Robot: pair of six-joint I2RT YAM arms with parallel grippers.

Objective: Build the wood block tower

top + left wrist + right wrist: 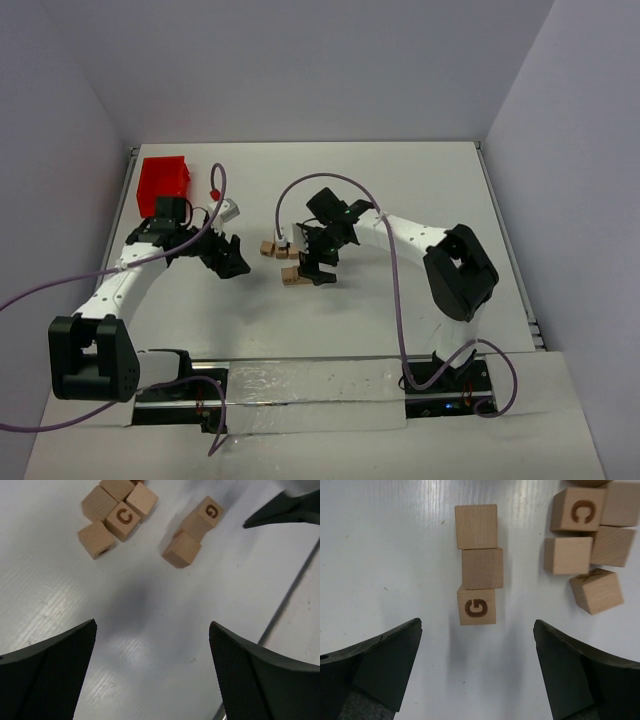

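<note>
Three light-tan wooden cubes (482,568) touch in a short line. The end cube nearest my right gripper shows a dark G (476,607). My right gripper (478,625) stands open just behind the G cube and touches nothing. The same line shows in the left wrist view (192,530) and from above (291,277), beside the right gripper (318,268). A loose cluster of several cubes, one marked C (577,511), lies beside the line (269,246). My left gripper (153,625) is open and empty over bare table, well short of the cubes (232,262).
A red plastic bin (163,182) stands at the table's far left. A small white part (230,211) lies by the left arm's cable. A table seam or rail (292,592) runs along the right of the left wrist view. Walls close in the table on three sides.
</note>
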